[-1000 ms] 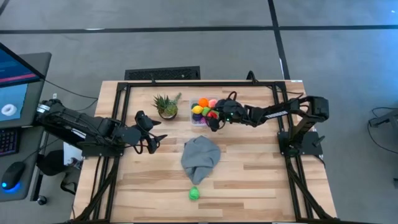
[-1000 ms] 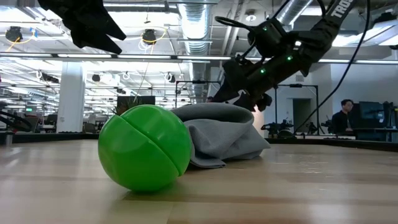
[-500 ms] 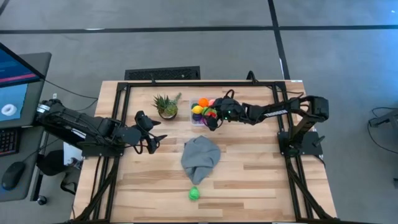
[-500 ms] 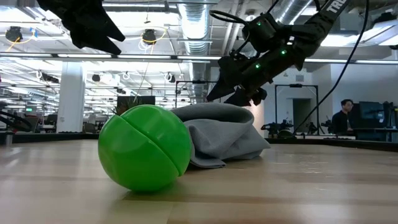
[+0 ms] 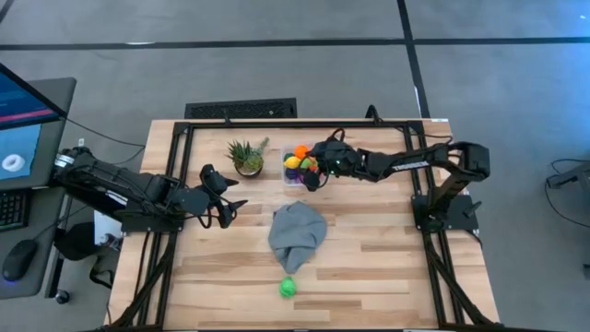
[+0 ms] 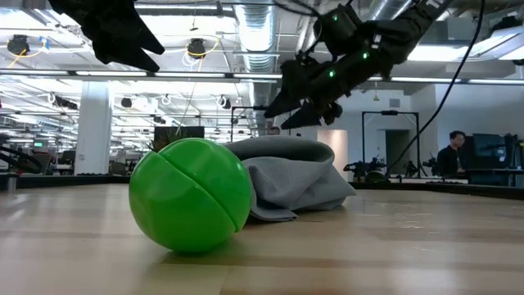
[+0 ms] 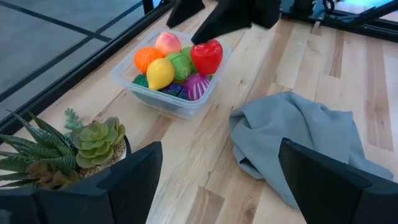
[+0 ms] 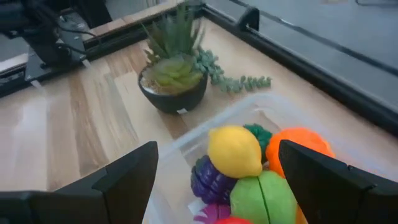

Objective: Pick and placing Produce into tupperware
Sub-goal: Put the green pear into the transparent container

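The clear tupperware [image 5: 297, 172] stands at the table's far middle, with several toy produce pieces heaped in it: a yellow one [image 8: 234, 151], an orange one [image 8: 300, 145], a purple one [image 8: 207, 178] and a red one [image 7: 206, 56] on top. My right gripper [image 5: 312, 168] hovers open just above the heap, touching nothing. A green round toy piece [image 5: 289, 287] rests alone on the wood near the front edge. My left gripper [image 5: 235, 196] waits open over the table's left part.
A spiky plant in a dark pot [image 5: 247, 158] stands just left of the tupperware. A crumpled grey cloth [image 5: 298, 235] lies between the tupperware and the green piece. Bare wood lies to the right of the cloth and along the front.
My right gripper has risen above the tupperware and rolled a little, still open. The produce in the container, the cloth and the green piece have stayed in place.
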Tool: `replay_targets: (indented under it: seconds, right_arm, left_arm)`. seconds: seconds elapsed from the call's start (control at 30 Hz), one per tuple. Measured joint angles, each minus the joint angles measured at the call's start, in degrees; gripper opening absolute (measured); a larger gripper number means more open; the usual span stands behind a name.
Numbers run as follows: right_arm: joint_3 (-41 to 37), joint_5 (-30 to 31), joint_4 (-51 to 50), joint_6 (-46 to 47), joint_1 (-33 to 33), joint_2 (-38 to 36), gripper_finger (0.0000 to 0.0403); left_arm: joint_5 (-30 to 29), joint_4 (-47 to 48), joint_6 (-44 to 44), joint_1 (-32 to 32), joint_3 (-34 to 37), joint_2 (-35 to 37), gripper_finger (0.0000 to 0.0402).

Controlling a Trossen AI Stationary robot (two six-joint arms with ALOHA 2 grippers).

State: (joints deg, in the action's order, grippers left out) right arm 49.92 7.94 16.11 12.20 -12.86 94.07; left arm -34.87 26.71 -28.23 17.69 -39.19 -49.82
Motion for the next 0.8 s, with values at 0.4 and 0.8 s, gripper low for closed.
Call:
replay_targets:
  seconds: [0.4, 0.8]
  right_arm:
    - [1.61, 3.19, -12.94, -4.1, 2.24, -16.7, 0.033]
    - [0.54, 6.72, -34.46, 4.64, 14.02, -27.15, 0.0319]
  left_arm:
    - [-0.13, 0.57, 0.02, 0.0, 0.0, -0.02, 0.0311]
    - [3.71, -0.73, -0.99, 0.0, -0.01, -1.67, 0.0311]
